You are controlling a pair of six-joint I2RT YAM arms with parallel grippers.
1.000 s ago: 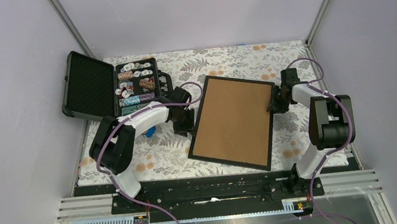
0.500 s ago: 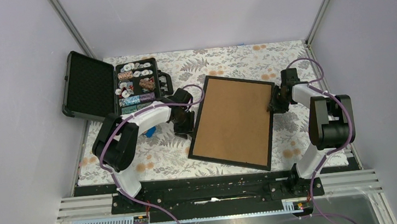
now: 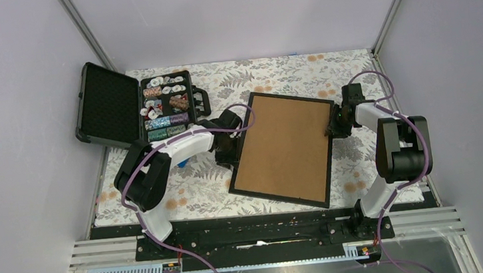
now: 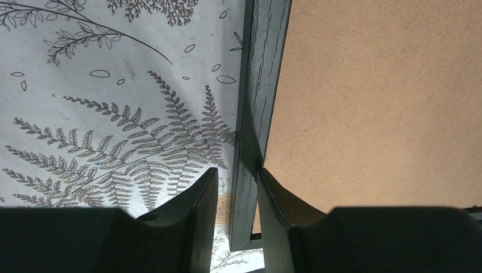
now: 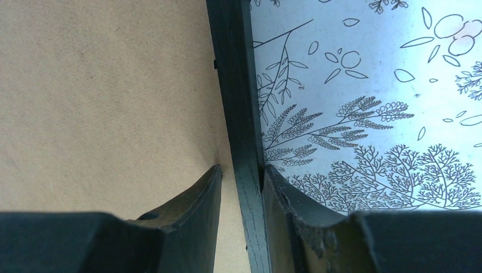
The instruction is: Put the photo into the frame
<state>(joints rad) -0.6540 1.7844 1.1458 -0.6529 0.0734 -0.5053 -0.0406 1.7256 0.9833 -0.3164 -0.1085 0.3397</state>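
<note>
Left arm has barely moved since a second ago and still sits at the frame's left edge. Frame and right arm unchanged. Frame [image 3: 286, 147] lies flat on the counter [image 3: 273, 73] between the two arms, skewed, brown back board [image 4: 386, 102] up, black moulding [image 4: 258, 85] round it. Left fingers [image 4: 202, 210] straddle the left moulding: the inner one touches on the board side, while the outer one shows a sliver of fern cloth between it and the wood. So they are spread, not yet clamped. Right fingers [image 5: 204, 205] look pinched on the right moulding, one tip over the board, one against the outer face. Photo: not seen in any view; with the back up, I cannot tell whether it is under the board or elsewhere. Step in hand (judgement): taking a hold on both long sides of the frame, probably to lift or turn it, so the task looks early or at a handling stage. Next move calls for the left fingers to close fully on the thin moulding before any lift. Both arms must then rise together at a matched rate. The frame is broad and stiff, and an uneven pull could twist it out of these narrow pinches or skid it across the cloth. The grips sit roughly opposite each other, which should help balance.
</note>
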